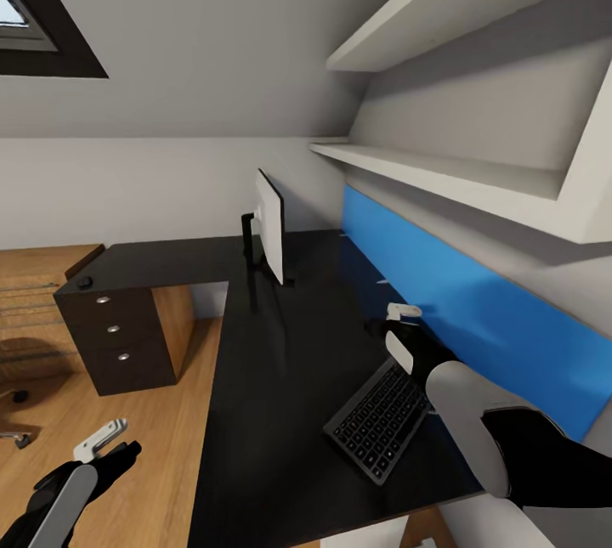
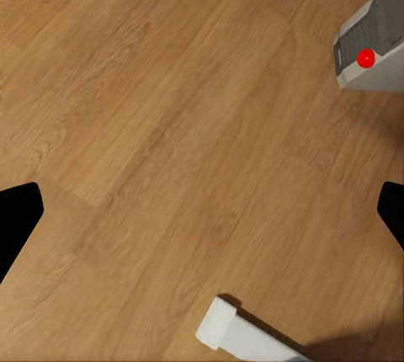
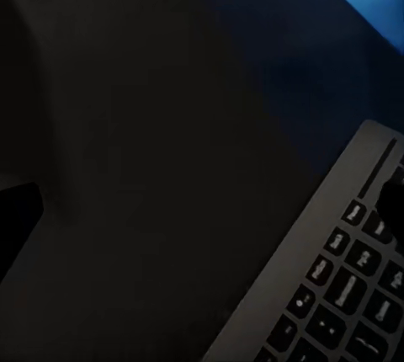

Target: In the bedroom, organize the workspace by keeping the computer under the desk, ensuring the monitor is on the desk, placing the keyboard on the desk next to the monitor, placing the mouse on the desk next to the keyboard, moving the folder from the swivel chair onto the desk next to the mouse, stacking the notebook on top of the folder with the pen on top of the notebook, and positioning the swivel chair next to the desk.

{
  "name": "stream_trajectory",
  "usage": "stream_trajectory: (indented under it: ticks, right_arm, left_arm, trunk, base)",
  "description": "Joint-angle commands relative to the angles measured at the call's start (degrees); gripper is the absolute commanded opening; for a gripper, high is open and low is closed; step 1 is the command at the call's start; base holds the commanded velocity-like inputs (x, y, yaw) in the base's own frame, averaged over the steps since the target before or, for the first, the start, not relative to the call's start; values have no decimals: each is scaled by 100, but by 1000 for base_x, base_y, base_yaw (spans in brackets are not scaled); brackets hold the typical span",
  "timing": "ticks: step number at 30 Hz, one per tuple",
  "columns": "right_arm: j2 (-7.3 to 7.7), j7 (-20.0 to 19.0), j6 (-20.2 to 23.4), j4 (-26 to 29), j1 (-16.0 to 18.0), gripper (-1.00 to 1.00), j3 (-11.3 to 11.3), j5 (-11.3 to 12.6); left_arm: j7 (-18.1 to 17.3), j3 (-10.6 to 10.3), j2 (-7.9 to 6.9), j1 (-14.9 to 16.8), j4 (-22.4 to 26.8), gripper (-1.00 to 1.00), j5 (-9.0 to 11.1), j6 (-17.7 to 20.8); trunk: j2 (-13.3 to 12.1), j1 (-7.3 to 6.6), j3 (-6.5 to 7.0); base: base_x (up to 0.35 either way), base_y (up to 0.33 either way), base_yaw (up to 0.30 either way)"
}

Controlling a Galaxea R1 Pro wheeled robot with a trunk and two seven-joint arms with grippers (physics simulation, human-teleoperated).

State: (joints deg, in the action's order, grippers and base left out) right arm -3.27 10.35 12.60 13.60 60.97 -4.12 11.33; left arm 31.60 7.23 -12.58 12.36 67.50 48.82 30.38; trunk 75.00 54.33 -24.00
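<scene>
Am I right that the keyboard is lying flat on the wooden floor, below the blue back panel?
Not quite. The keyboard lies on the desk's glossy black top, not on the floor. The head view shows it there, near the blue back panel; that part is right.

I'm in a home attic room set up as a study: a sloped grey ceiling with a skylight (image 1: pixel 25 13) at upper left and a wood plank floor (image 1: pixel 161 446) below. A black L-shaped worktop (image 1: pixel 272 378) carries a monitor (image 1: pixel 270 225) and keyboard (image 1: pixel 378 420), with white wall shelves (image 1: pixel 442 174) at upper right.
</scene>
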Motion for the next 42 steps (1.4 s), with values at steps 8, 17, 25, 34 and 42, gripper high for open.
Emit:
stream_trajectory:
  ticks: [8, 17, 25, 34, 42]
  right_arm:
    - [9, 37, 32, 11, 3, 100, -45, 46]
    - [5, 43, 25, 11, 3, 100, -45, 37]
    - [9, 53, 29, 11, 3, 100, -48, 30]
    - [4, 56, 32, 11, 3, 100, -54, 9]
    - [2, 61, 32, 11, 3, 100, -60, -97]
  left_arm:
    - [32, 252, 9, 3, 17, 100, 61, 6]
    - [23, 278, 10, 3, 18, 100, 61, 4]
    - [22, 279, 10, 3, 18, 100, 58, 3]
    - [22, 279, 10, 3, 28, 100, 57, 3]
    - [27, 279, 10, 3, 27, 100, 57, -3]
  trunk:
    - [327, 176, -151]
    - [688, 374, -312]
    - [1008, 550, -456]
    - [1369, 747, -618]
    - [1690, 923, -761]
  base:
    - [2, 0, 0]
    - [0, 0, 0]
    - [0, 0, 0]
    - [0, 0, 0]
    - [0, 0, 0]
